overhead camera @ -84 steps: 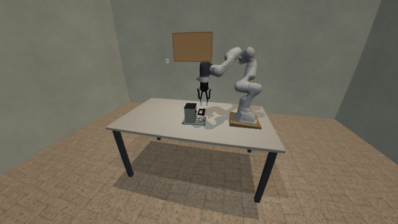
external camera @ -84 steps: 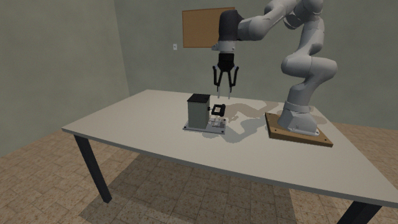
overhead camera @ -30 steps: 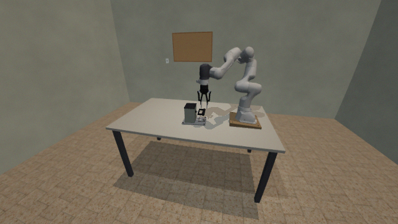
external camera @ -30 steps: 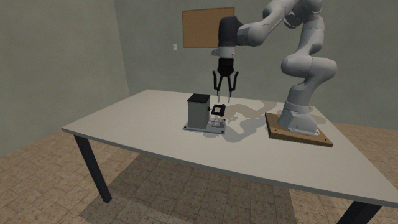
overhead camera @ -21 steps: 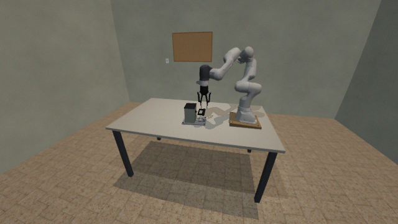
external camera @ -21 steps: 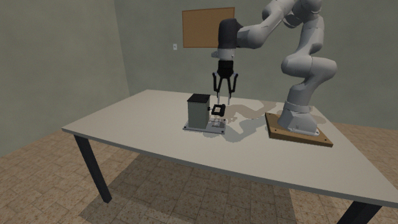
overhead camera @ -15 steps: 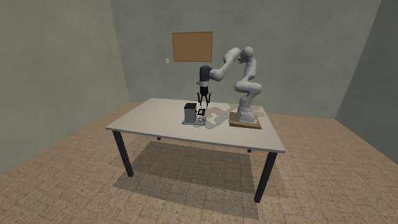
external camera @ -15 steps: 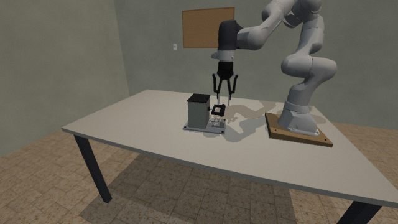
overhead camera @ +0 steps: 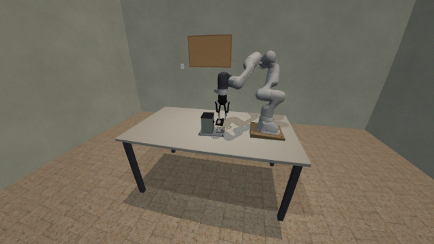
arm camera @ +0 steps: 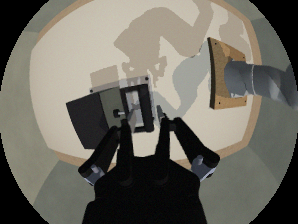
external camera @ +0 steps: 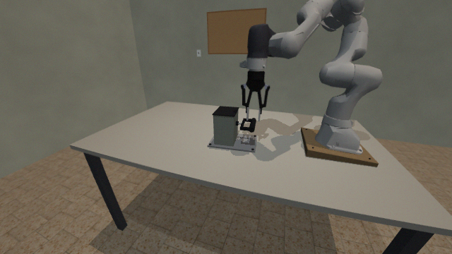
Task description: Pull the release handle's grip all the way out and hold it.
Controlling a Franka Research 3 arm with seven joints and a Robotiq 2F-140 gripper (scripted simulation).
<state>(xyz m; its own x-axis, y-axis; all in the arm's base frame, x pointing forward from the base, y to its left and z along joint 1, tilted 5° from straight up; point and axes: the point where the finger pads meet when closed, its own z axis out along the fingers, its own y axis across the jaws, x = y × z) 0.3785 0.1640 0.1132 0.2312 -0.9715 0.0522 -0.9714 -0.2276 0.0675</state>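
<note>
Top view: the hand (overhead camera: pixel 222 113) hangs above the release handle's grip (overhead camera: pixel 220 121), which sticks out of its housing (overhead camera: pixel 207 123).

Exterior view: fingers part-spread, holding nothing; apparently no pull begun.

Wrist view: grip lies between fingertips, ungrasped.

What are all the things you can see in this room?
Table: one, pale top with dark legs, middle of the tiled floor.
Housing: one, grey-green box with a black top, on a light base plate on the table.
Release handle's grip: one, black, sticking out of the housing towards the arm.
Cork board: one, brown, on the back wall.
Wall plate: one, white, left of the cork board.
Wooden base board: one, brown, under the arm.
Arm: one, white.
Gripper: one, black, partly open, just above the grip, holding nothing.
</note>
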